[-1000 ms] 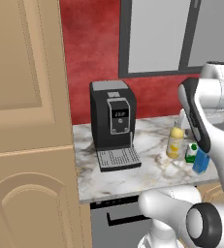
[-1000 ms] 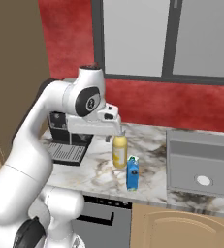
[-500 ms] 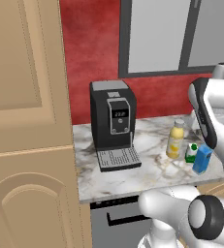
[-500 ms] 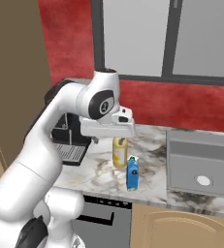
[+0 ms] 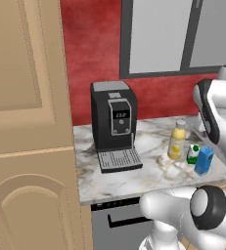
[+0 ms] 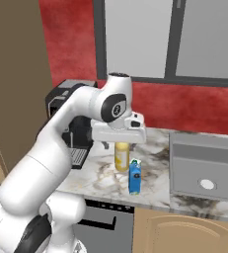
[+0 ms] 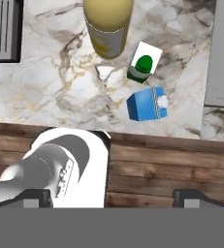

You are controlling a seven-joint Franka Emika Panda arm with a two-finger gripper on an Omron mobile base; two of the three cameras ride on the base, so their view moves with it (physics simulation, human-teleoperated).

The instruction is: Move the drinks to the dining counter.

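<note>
Three drinks stand close together on the marble worktop: a yellow bottle (image 5: 177, 140) (image 6: 121, 156) (image 7: 107, 24) with a white cap, a small green-and-white carton (image 5: 193, 154) (image 7: 143, 68), and a slim blue carton (image 5: 203, 160) (image 6: 134, 176) (image 7: 147, 104) nearest the front edge. My gripper (image 6: 119, 144) (image 7: 114, 196) hangs above them, pointing straight down, open wide and holding nothing. In the hand view its fingertips (image 7: 33, 196) sit over the wooden floor in front of the worktop. The dining counter is out of view.
A black coffee machine (image 5: 113, 124) (image 6: 66, 106) stands left of the drinks, its drip tray (image 7: 2, 29) close to the bottle. A steel sink (image 6: 204, 163) (image 7: 222, 53) lies to the right. A tall tan cabinet (image 5: 26, 122) rises at the left.
My arm has shifted slightly to the right, carrying the open hand with it. The bottle and cartons have not moved.
</note>
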